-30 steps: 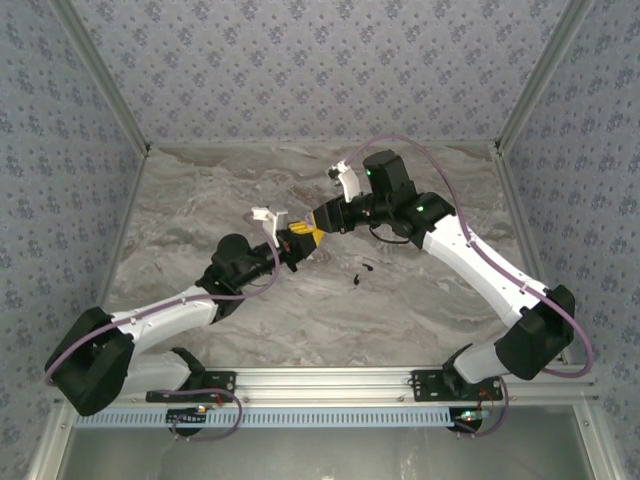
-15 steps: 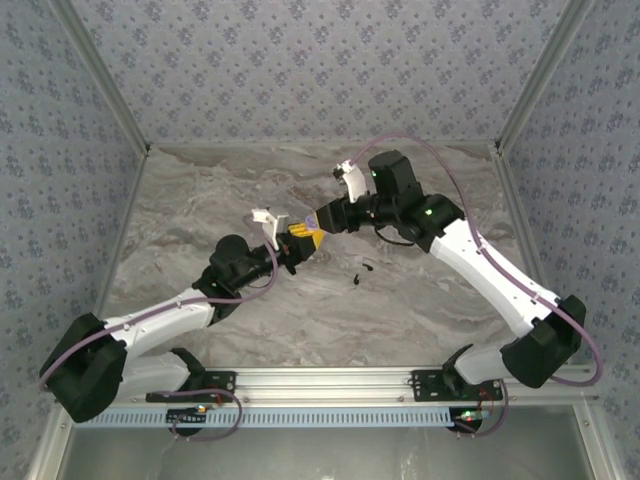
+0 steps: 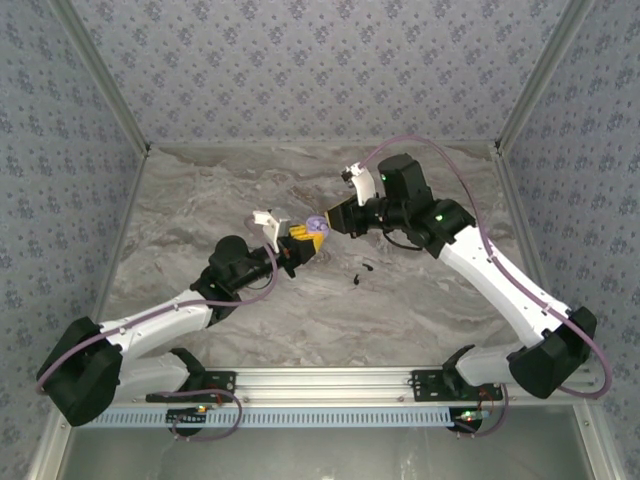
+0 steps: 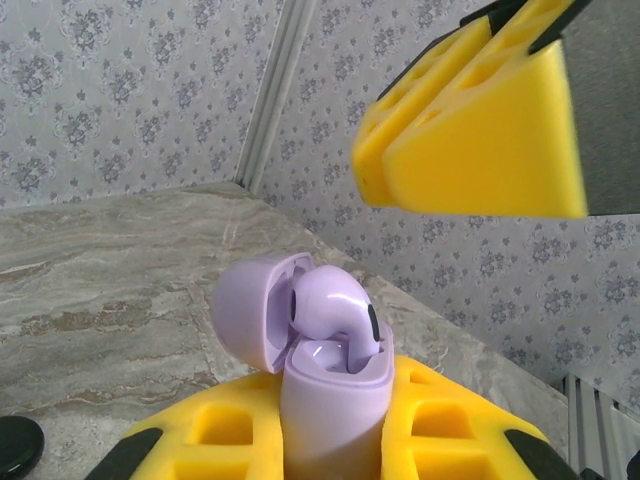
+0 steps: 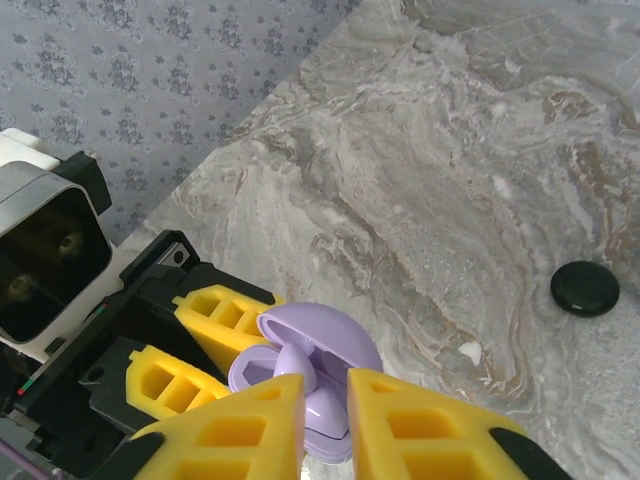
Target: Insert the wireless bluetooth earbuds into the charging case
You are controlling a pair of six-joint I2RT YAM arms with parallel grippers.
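My left gripper [image 4: 335, 415] is shut on the lilac charging case [image 4: 330, 400] and holds it upright with its lid [image 4: 250, 310] swung open. One lilac earbud [image 4: 335, 300] stands in a well of the case, its rounded head sticking up above the rim. My right gripper [image 5: 325, 400] hovers just above the case, its yellow fingers [image 4: 480, 120] clear of the earbud, drawn nearly together with nothing between them. In the top view the case [image 3: 316, 223] sits between the left gripper [image 3: 300, 238] and the right gripper [image 3: 330, 220], over the table's middle.
Two small black pieces [image 3: 358, 276] lie on the marble table [image 3: 430, 300] just in front of the right gripper. A black round puck [image 5: 585, 288] rests on the table. Patterned walls [image 3: 320, 70] close in the back and both sides.
My right gripper has drawn back to the right, off the case, and its jaws have closed up. The lilac case now shows between the two grippers. The left gripper keeps its hold.
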